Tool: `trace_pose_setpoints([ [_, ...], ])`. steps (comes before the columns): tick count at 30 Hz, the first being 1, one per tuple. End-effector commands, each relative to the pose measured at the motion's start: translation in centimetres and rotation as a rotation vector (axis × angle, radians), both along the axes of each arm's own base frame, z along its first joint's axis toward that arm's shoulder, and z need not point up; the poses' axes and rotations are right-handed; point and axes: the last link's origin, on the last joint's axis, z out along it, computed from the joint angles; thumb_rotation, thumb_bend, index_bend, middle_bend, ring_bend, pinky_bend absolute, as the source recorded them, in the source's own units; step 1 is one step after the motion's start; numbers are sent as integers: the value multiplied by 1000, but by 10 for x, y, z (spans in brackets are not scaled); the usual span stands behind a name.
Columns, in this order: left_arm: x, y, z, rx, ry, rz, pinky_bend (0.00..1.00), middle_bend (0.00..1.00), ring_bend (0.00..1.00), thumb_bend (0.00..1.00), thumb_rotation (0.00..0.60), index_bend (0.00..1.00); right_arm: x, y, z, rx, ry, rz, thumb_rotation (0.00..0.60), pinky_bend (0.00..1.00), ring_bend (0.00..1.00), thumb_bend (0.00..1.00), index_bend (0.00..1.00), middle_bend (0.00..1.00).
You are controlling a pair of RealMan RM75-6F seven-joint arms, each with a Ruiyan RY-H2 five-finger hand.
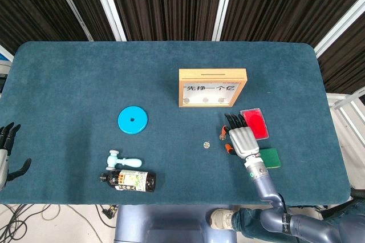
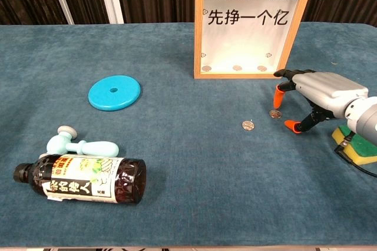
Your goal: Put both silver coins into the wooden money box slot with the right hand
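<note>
Left hand (image 1: 5, 146): idle at table's 8 o'clock edge, fingers apart, empty. Two silver coins: near coin (image 2: 248, 125); far coin (image 2: 274, 114), under fingertips (image 2: 277, 97). Right hand (image 2: 315, 92): spread, empty. Wooden money box (image 2: 250, 26): 12 o'clock. Risk: flat coin skids on cloth, pinch misses.

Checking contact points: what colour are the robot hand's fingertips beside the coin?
Orange tips on the right robot hand, poised around the coin. Clearest in the chest view.
</note>
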Motion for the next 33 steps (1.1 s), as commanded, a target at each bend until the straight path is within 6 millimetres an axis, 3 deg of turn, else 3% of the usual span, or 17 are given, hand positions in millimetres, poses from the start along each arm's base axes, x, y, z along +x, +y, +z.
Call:
trace_pose_setpoints([
  [1,0,0,0,1,0,0,0,0,0,296,600,30,0,-1,-1,0,1,-1,600,0,0,405,424,10],
  [33,-1,0,0,2,8,3,0,0,0,295,600,31,-1,-6,-7,8,15,0,600,0,0,405,440,11],
])
